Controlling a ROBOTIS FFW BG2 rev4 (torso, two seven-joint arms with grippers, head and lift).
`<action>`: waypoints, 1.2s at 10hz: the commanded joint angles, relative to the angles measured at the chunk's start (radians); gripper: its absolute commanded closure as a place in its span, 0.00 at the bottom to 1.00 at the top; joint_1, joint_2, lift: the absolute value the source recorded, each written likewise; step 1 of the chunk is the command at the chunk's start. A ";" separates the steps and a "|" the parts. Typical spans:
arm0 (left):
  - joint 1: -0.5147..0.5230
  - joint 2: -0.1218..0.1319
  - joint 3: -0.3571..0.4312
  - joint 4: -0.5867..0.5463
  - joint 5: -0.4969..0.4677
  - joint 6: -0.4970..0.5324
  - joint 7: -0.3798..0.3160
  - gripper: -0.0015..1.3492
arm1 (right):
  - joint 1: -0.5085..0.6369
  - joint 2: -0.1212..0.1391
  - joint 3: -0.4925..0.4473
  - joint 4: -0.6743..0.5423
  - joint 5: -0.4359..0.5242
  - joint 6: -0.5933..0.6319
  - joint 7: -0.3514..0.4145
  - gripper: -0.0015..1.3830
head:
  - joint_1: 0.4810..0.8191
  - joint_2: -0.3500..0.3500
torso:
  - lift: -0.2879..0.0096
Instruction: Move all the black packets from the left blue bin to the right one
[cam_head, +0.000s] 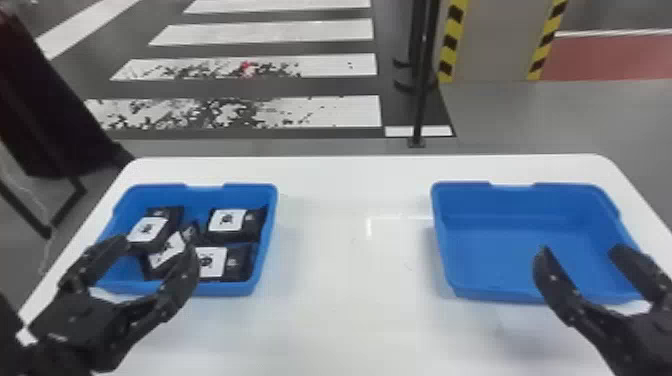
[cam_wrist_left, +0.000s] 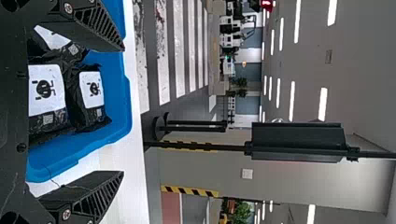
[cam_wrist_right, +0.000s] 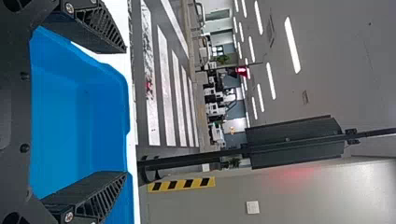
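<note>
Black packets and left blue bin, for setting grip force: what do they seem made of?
Black packets: probably glossy plastic or foil film, by their creases and highlights. Left blue bin: likely smooth moulded plastic, by its rounded corners.

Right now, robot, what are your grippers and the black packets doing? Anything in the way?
Left gripper open, empty, at left bin. Right gripper open, empty, at right bin. Four black packets seen, left bin. Nothing seen in the way.

You have four black packets with white labels facing up, all inside the left blue bin. Two lie along its right side, one beyond the other; two sit askew at its left. Your right blue bin is upright, open-topped, well apart.
</note>
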 joint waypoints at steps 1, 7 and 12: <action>0.000 0.001 -0.001 0.000 0.000 -0.001 0.000 0.08 | 0.000 0.001 0.001 0.000 0.000 0.000 0.000 0.07 | 0.63 0.62 | 0.35; 0.000 0.001 -0.001 0.000 0.002 0.001 0.000 0.08 | 0.000 0.001 0.001 0.002 -0.006 0.000 0.000 0.07 | 0.63 0.62 | 0.35; -0.086 0.016 0.043 0.002 -0.038 0.119 0.000 0.08 | 0.000 0.001 0.001 0.005 -0.008 0.000 0.002 0.07 | 0.63 0.64 | 0.35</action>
